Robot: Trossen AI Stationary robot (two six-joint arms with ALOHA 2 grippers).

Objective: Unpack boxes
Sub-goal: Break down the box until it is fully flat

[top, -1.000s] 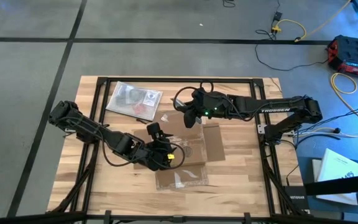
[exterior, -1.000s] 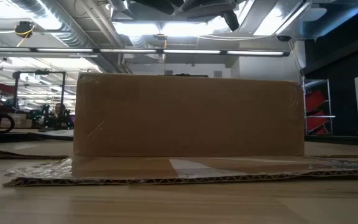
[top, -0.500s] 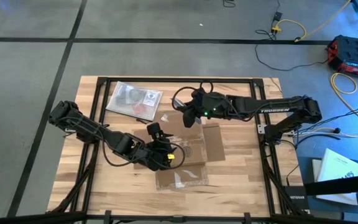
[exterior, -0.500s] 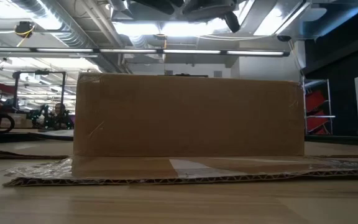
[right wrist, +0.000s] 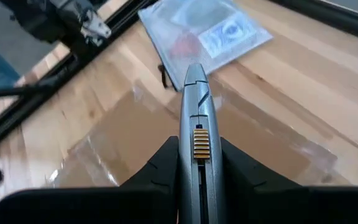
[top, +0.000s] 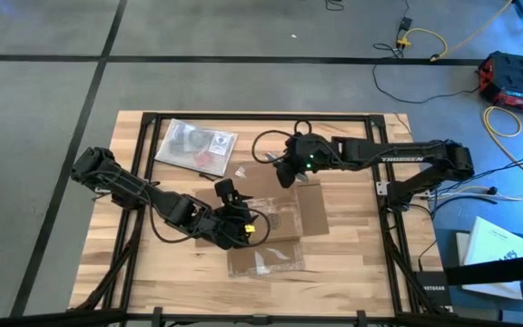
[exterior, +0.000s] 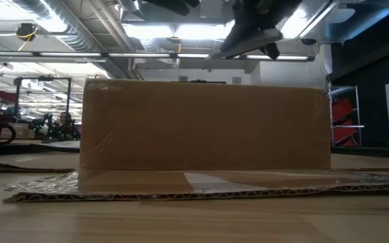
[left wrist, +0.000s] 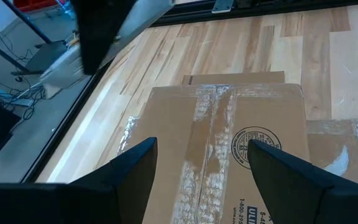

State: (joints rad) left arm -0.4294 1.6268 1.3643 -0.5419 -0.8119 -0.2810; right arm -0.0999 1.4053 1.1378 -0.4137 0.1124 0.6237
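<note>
Brown cardboard box (top: 271, 218) mid-table; left jaws wide above it, right jaws clamping a grey cutter (right wrist: 196, 134).

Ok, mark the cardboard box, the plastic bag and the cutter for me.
cardboard box (left wrist: 229, 130): left wrist view, taped top seam.
plastic bag (top: 193, 143): high view, bag's middle.
cutter (right wrist: 197, 118): right wrist view, silver body above the yellow slider.

A pale wooden plank surface (top: 352, 254) stands on a grey concrete floor (top: 44, 100) crossed by dark lines. Yellow and black cables (top: 425, 41) trail beside a red-and-black case (top: 516, 77). Overhead, silver ceiling ducts (exterior: 46, 13) and bright strip lights (exterior: 181, 30) show.
</note>
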